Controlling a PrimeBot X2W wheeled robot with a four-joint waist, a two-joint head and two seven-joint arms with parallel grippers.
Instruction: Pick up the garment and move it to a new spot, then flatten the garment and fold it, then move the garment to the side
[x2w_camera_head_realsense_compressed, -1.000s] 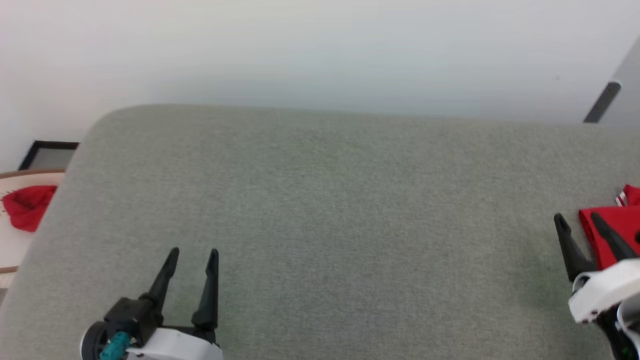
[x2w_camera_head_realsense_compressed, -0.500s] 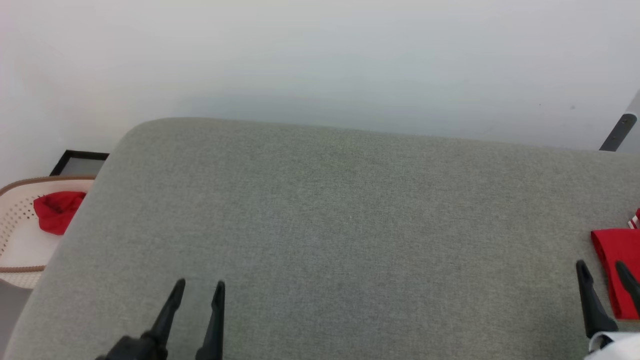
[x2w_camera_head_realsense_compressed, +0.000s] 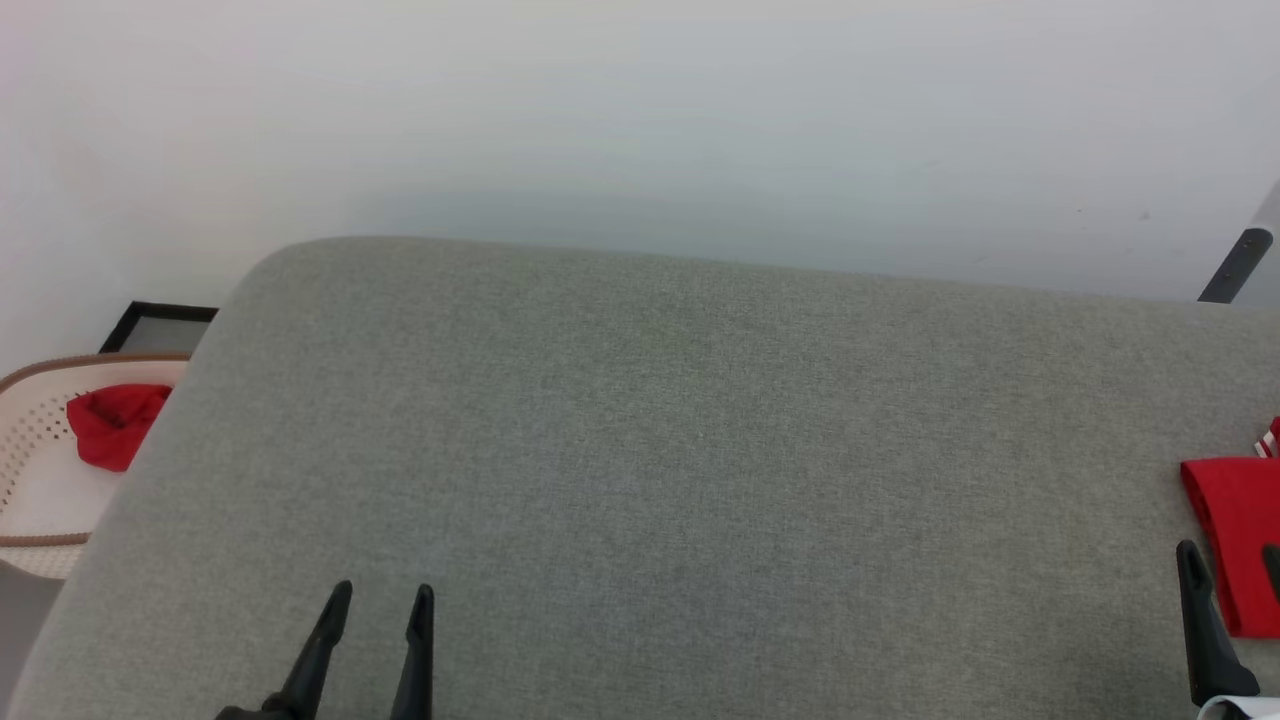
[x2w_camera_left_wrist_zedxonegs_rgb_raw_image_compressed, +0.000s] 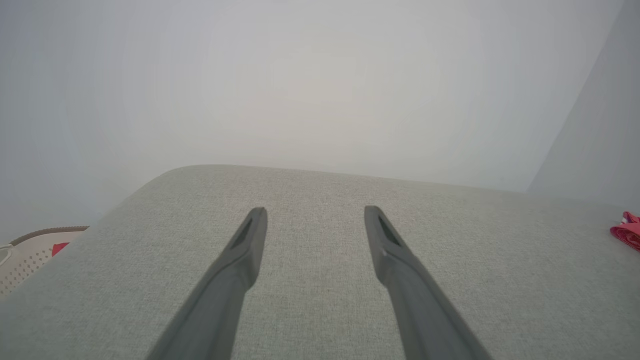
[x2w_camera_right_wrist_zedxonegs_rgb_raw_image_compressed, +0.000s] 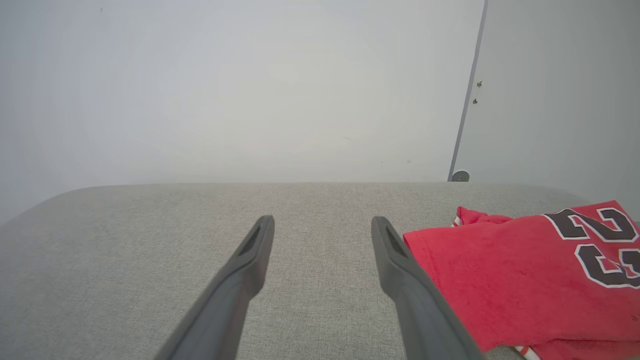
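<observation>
Garment (x2w_camera_right_wrist_zedxonegs_rgb_raw_image_compressed: 520, 280): red jersey, folded into a flat block with crisp edges. Black numerals with white outlines sit on the top face, and red-white striped trim peeks out at the far corner and the near edge. It lies at the right end of the grey cushion (x2w_camera_head_realsense_compressed: 650, 450).

Right gripper (x2w_camera_right_wrist_zedxonegs_rgb_raw_image_compressed: 322, 222): jaws wide, nothing between them. One finger runs along the garment's left edge; can't tell if it touches.

Left gripper (x2w_camera_head_realsense_compressed: 382, 595): jaws wide and empty, raised well above the cushion's near left, well apart from the garment.

Off the cushion's left end: a pale perforated basket (x2w_camera_head_realsense_compressed: 25, 500) with a crumpled red cloth (x2w_camera_head_realsense_compressed: 110, 425) in it.
</observation>
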